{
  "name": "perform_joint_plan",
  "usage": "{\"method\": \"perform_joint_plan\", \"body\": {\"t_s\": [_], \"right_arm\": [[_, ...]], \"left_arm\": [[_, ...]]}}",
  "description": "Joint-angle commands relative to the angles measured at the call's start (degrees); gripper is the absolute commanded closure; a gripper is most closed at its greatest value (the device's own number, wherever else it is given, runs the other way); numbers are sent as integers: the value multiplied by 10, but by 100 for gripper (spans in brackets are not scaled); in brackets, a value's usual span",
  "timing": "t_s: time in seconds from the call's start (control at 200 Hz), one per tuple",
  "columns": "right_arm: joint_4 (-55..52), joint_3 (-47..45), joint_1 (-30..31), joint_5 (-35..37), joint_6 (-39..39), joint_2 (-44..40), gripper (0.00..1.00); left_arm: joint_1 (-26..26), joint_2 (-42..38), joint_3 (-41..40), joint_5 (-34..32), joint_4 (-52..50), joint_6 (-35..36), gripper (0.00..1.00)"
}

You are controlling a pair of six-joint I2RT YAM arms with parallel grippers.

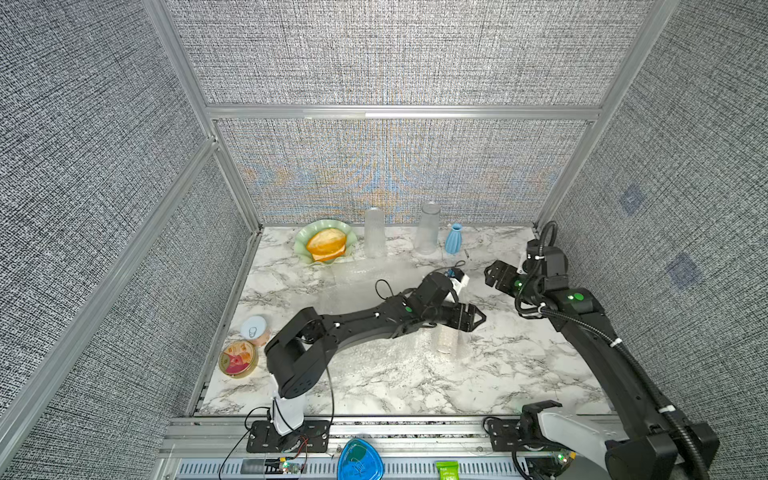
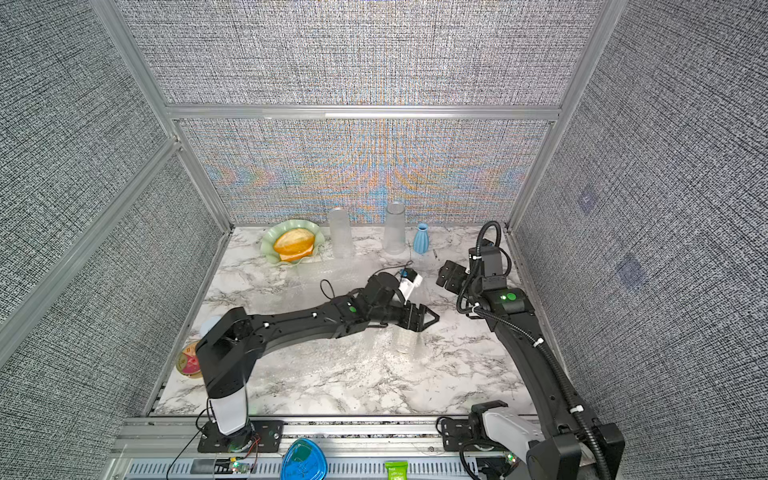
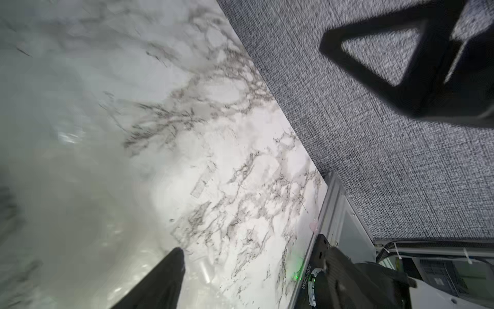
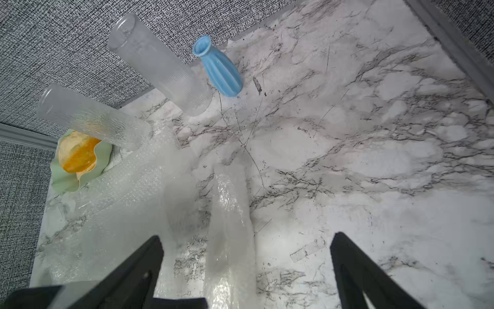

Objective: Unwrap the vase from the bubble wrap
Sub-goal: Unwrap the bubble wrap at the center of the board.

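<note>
Clear bubble wrap (image 1: 374,276) lies spread over the middle of the marble table, and another sheet (image 1: 395,361) lies toward the front. A clear ribbed vase (image 1: 448,341) rests on the front sheet, just beneath my left gripper (image 1: 476,319). I cannot tell whether wrap still covers it. In the left wrist view the left gripper (image 3: 251,256) is open, with clear wrap and table showing between its fingers. My right gripper (image 1: 496,274) hovers open near the back right. In its wrist view, a rolled length of bubble wrap (image 4: 230,187) lies on the table ahead of the right gripper (image 4: 247,236).
Along the back wall stand two tall clear glass vases (image 1: 375,232) (image 1: 429,228) and a small blue vase (image 1: 454,239). Left of them is a green scalloped plate (image 1: 301,245) holding bread. Two tins (image 1: 254,330) (image 1: 239,358) sit at the left edge. Fabric walls enclose three sides.
</note>
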Motion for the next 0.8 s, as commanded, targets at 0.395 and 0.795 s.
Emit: {"method": "perform_joint_plan", "body": {"t_s": [0.395,0.795], "right_arm": [[15,-68,78,-26,11,64,7],[83,-104,169,-27,23,205,4]], "left_arm": [[102,-19,-31,-25,-113,-49,20],[153,-31,-47,-63,-156,-99,19]]}}
